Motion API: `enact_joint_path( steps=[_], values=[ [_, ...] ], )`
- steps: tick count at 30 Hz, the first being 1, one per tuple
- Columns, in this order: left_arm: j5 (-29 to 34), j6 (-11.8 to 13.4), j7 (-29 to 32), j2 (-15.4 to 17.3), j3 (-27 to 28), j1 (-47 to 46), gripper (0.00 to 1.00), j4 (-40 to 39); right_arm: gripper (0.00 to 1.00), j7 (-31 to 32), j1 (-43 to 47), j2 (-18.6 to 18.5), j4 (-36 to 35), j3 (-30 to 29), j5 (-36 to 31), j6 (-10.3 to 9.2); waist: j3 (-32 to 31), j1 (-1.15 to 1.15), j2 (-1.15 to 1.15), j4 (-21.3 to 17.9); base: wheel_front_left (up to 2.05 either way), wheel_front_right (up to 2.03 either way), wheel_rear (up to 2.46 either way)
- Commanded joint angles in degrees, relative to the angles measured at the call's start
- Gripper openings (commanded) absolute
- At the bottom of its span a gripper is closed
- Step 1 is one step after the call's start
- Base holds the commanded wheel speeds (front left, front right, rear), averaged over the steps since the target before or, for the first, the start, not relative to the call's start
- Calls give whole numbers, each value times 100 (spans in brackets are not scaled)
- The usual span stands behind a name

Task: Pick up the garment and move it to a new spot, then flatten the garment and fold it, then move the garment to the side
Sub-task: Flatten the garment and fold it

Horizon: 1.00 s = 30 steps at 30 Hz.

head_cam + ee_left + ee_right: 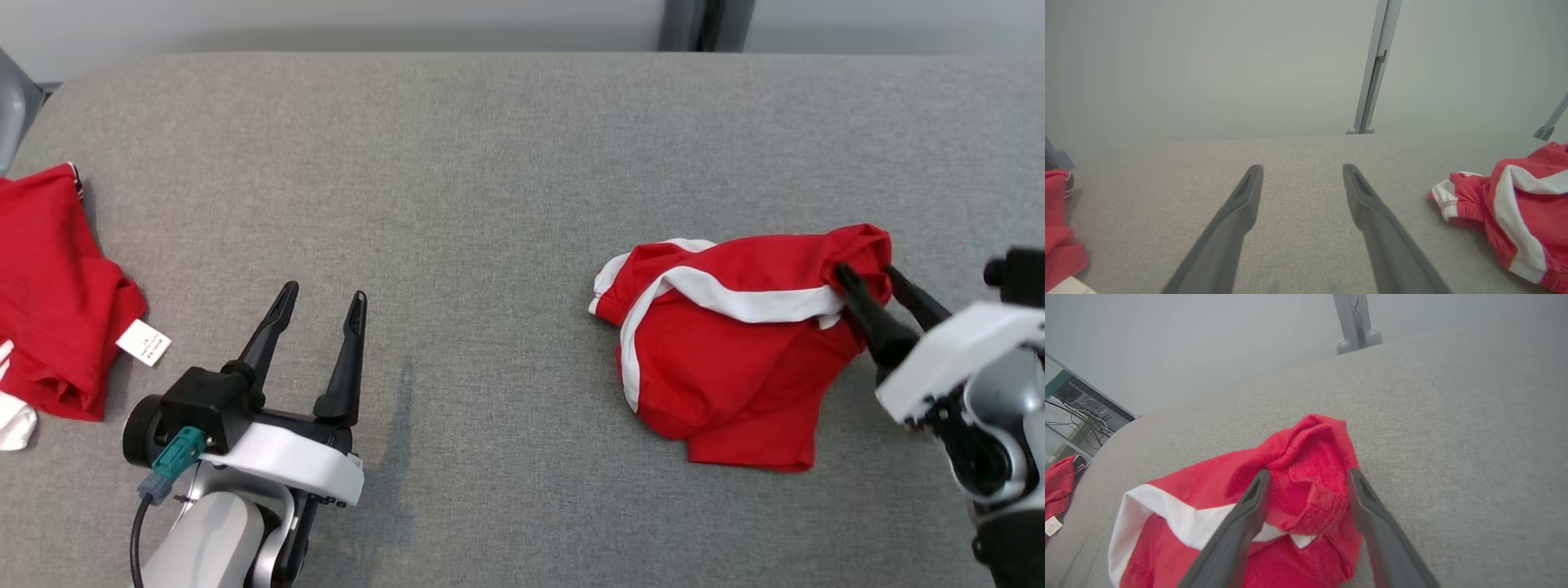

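Cloth lies directly in the gap of the right gripper [865, 273]: the red garment [735, 359] sits on the robot's right half of the grey table [506, 163], and its far right corner, bunched into a raised knot, comes up between the two dark fingers. In the right wrist view those jaws stand parted, one finger on each side of the knot, and the fabric there looks slack rather than squeezed, so I judge it loosely straddled, not pinched. The heap's long axis runs roughly across the head view, from a white-edged hem at its left end to the knot at its right, so the gripper meets it end-on from the right and slightly nearer the robot. The left gripper [324, 292] hovers well apart on the other side of a bare stretch of table, jaws spread wide with nothing between them and fingers pointing away from the robot. The right arm is clearly the nearer one, and any two-handed spreading would ask the left to cross that gap to the hem end. The garment is crumpled and partly folded over itself – a broad white band [735, 300] crosses its top and a thinner white stripe runs down its left side – and it is nowhere near flat, so flattening appears undone. Another red garment [57, 294] with a white label [144, 341] lies at the table's left edge, clear of both arms
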Motion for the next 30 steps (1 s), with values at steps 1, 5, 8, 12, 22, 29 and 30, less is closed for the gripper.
enact_joint_path(
  steps=[1,5,8,12,22,29,30],
  values=[
    [63,8,-23,26,35,60,100,16,100,-152,277,-45,-45,-70,60,0,-141,0,0,-48,0,0,0],
    [46,67,-20,72,85,202,100,-20,100,-416,881,-16,-279,-351,117,0,-326,0,0,-141,0,0,0],
    [32,151,-13,120,128,311,100,-75,100,-649,1249,32,-584,-611,-78,0,-423,0,0,-213,0,0,0],
    [33,338,11,211,239,456,100,-178,100,-1075,1567,241,-1146,-964,-490,0,-531,0,0,-301,0,0,0],
    [76,767,212,433,379,892,100,-654,100,-1729,2016,862,-2528,-929,-1980,0,-918,0,0,-368,0,0,0],
    [133,910,383,515,292,1142,100,-946,100,-1689,2414,1075,-2731,-825,-2367,0,-1132,0,0,-327,0,0,0],
    [137,925,414,527,277,1176,100,-986,100,-1671,2455,1091,-2753,-822,-2430,0,-1151,0,0,-323,0,0,0]
  ],
)
